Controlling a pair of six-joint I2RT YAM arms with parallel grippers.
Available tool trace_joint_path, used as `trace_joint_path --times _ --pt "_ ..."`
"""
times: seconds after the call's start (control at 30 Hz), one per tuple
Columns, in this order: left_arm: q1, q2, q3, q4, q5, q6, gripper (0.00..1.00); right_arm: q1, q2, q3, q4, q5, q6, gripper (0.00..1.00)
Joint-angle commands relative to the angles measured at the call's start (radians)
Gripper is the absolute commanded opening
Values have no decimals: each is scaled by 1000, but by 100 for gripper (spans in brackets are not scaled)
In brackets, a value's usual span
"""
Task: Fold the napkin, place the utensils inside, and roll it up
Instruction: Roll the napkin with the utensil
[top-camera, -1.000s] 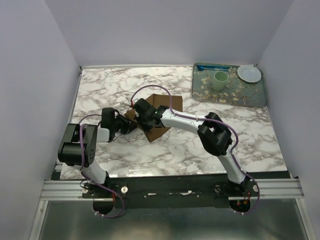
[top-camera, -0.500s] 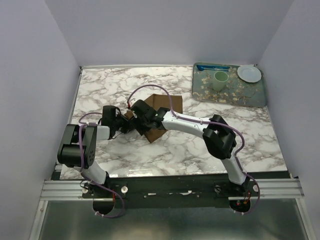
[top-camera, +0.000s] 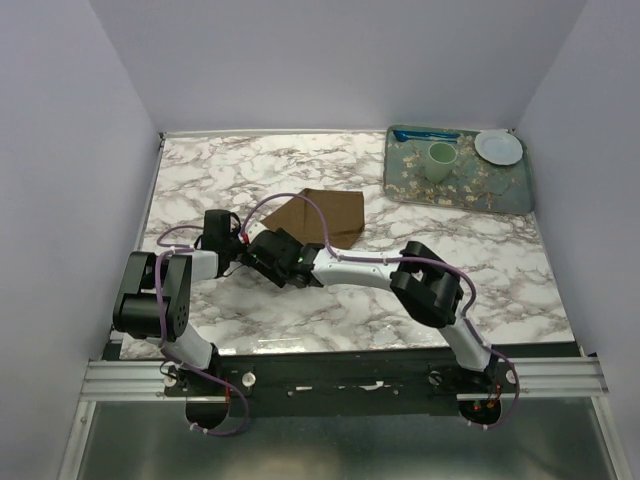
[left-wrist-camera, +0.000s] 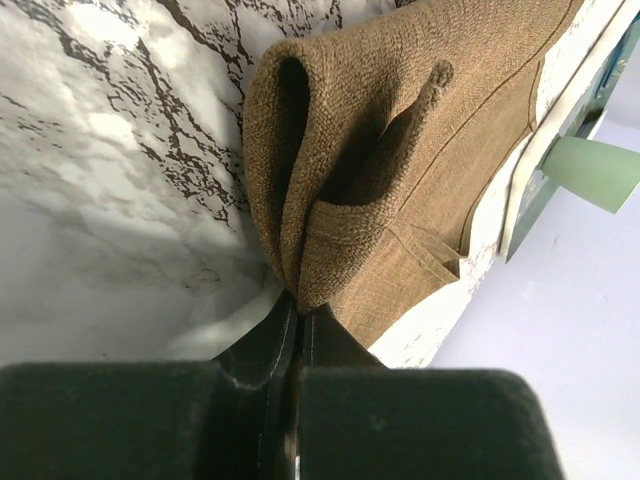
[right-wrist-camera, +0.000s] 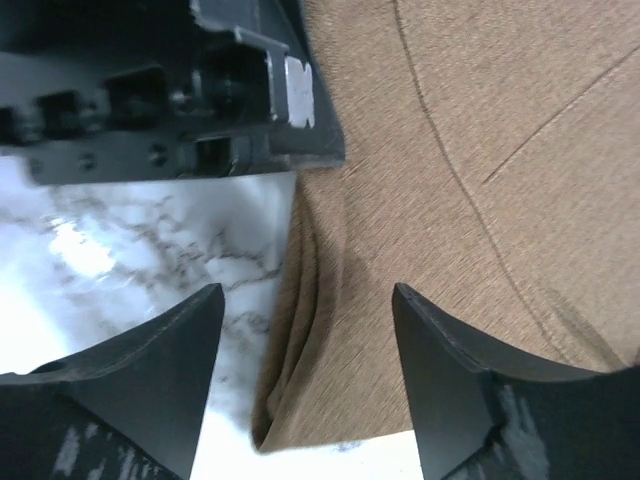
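My left gripper (left-wrist-camera: 298, 312) pinches the napkin (left-wrist-camera: 400, 150) by its folded edge, lower centre; my right gripper (right-wrist-camera: 305, 340) hangs wide over its border, table (right-wrist-camera: 120, 250) at left.

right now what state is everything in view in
napkin, folded over, one end pinched
left gripper, shut on the napkin
right gripper, open over the napkin
green cup, upright on the tray
blue utensil, lying flat on the tray
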Motion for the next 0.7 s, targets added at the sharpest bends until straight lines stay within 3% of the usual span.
trace_joint_path --times 0.0,0.23,0.4,0.5,0.53,0.6,0.67 --pt "-1 -27 16 -14 36 -18 4 8 65 -18 94 140 -50 72" --pt "-3 -25 19 -17 38 -16 3 8 103 -39 165 230 -66 53" --pt "0 -25 13 -20 39 -7 3 8 118 -61 186 250 -60 51" --pt "2 -14 14 -17 42 -2 3 8 127 -69 185 246 -56 39" --pt "2 -13 14 -16 44 1 4 8 127 -73 185 235 -47 28" --pt "5 -13 17 -14 48 13 5 5 121 -84 185 209 -37 24" --pt "8 -13 24 -16 52 39 12 0 117 -86 185 152 -21 18"
